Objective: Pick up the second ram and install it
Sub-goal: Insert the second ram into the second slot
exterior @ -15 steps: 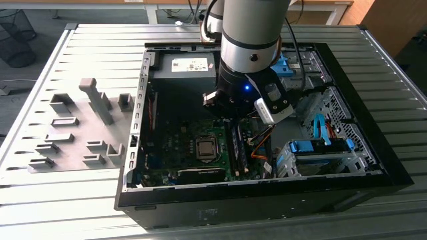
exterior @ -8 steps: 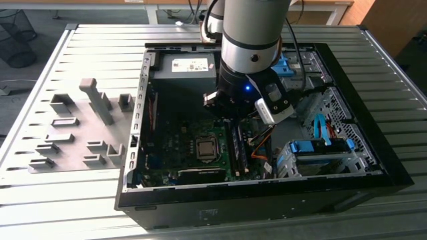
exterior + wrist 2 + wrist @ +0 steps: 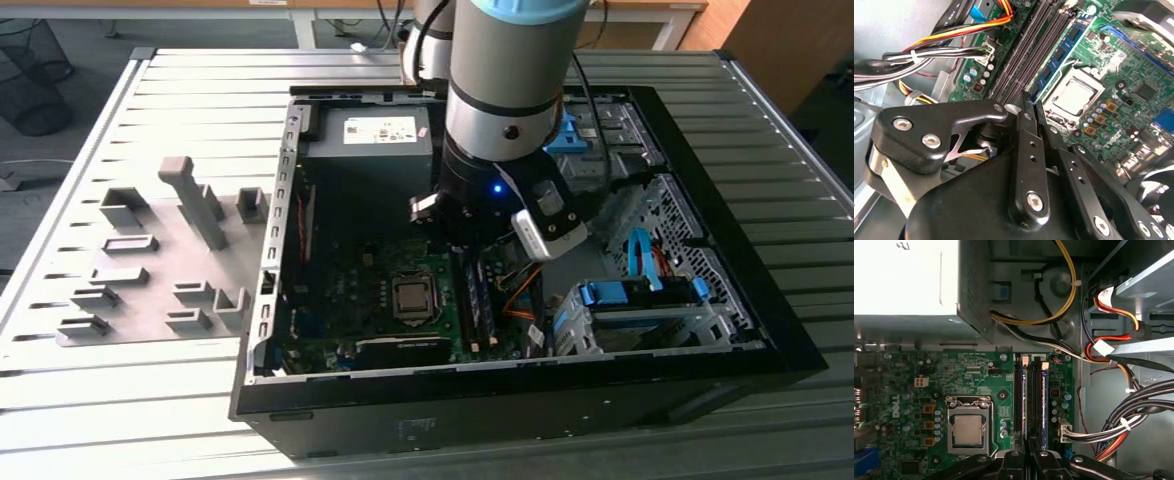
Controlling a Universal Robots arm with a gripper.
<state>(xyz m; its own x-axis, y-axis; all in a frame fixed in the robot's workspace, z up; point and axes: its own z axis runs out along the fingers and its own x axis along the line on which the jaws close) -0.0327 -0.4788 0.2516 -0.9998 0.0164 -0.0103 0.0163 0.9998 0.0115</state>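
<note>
I see my arm (image 3: 501,100) reaching straight down into the case (image 3: 747,330), centre frame in the exterior view. The gripper (image 3: 1029,102) is pinched nearly closed on the ram (image 3: 1044,405) stick nearest the processor socket, at its slot.

Motherboard (image 3: 387,290) lies in the case (image 3: 534,400), holder blocks (image 3: 147,270) at the exterior view's left.

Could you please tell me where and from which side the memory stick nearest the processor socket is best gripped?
Grip the memory stick along its exposed top edge, near mid-length, pinching its two flat faces from straight above. It stands on edge in its slot, with the processor socket on one side and a second stick close on the other, so a sideways approach looks blocked.
</note>
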